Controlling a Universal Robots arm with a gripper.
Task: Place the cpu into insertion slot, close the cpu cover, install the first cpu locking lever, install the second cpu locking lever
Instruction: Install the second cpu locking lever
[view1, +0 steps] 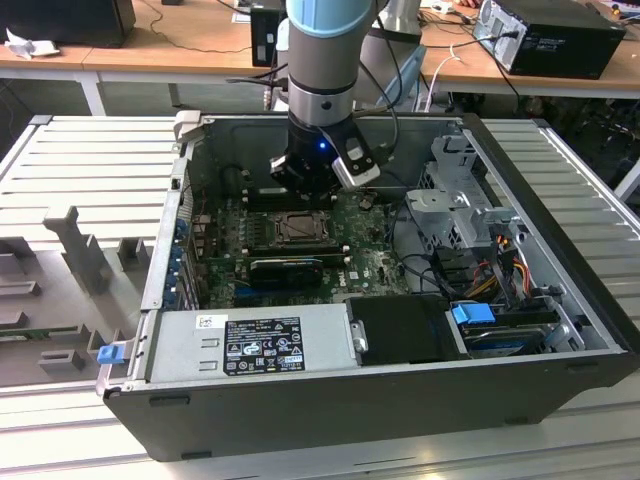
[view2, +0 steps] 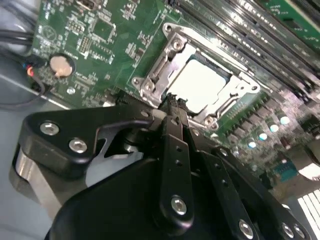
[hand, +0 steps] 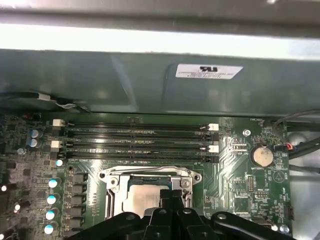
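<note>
The gripper (view2: 172, 107) is seen in both wrist views with its fingers brought together to a narrow tip, and nothing is held between them. That tip is poised just above the near edge of the insertion slot (view1: 298, 229), which sits on the green motherboard (view2: 95, 45) in the middle of the open computer case (view1: 560, 290).

The cpu (view2: 202, 86) is judged to be already seated: its pale face is seen lying flat and square inside the socket in the second wrist view, and again in the first wrist view (hand: 142, 197). The cpu cover (view2: 167, 55) is seen lying down around the chip as a silvery frame, so the first two steps are taken to be done.

Whether either locking lever has been latched cannot be told with confidence; no lever is clearly made out along the socket edges. From the closed fingers set at the frame's edge, the work is judged to stand at the lever stage, with at least one lever probably outstanding.

The long memory slots (hand: 135, 137) are seen beside the socket, towards the case wall, and a round coin cell (hand: 262, 155) lies near one corner of the socket.
</note>
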